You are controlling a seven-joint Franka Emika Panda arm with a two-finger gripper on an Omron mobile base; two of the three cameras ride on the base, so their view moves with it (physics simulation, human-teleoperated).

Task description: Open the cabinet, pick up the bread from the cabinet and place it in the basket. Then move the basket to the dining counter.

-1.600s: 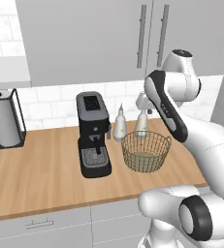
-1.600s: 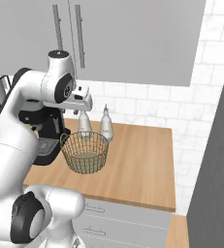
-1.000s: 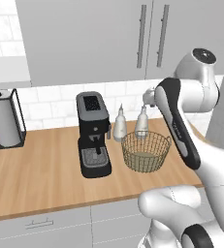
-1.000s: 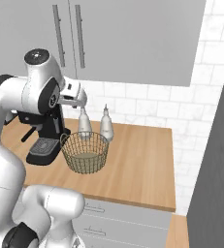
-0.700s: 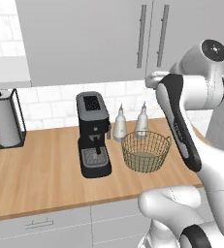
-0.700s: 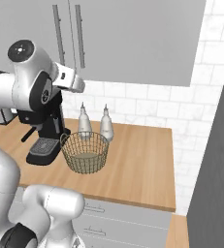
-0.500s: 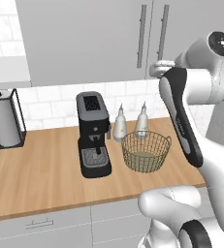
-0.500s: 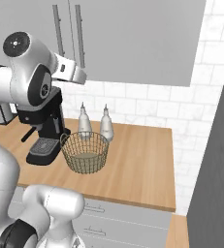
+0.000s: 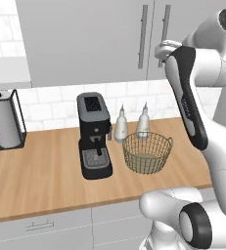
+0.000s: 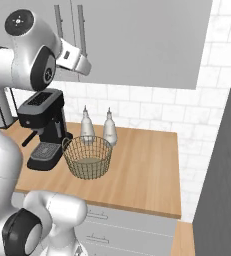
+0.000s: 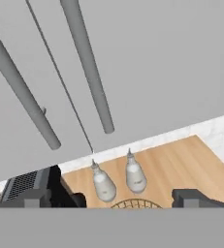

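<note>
We see the cabinet (image 9: 109, 39) with both light-grey doors closed; its two vertical bar handles (image 11: 89, 65) stand directly ahead of the pincer (image 11: 113, 198), close in front of it but not touching. In the hand view the right-hand handle runs up above the gap between the finger tips (image 11: 193, 197), the left-hand one off to the side. The pincer's fingers stand wide apart with nothing between them. In the left base view the hand is raised level with the lower ends of the handles, just beside the right-hand one.

The basket (image 9: 147, 152) sits on the wooden table (image 9: 41, 171), well below the pincer and slightly nearer the robot. We cannot make out bread in it; the loaf is not visible with the doors closed.

Two pale bottles (image 9: 121, 127) stand just behind the basket, against the tiled wall. A black coffee machine (image 9: 95, 134) stands beside the basket, to the left below the pincer. Farther left a paper-towel roll in a black frame (image 9: 6, 119) stands well apart.
</note>
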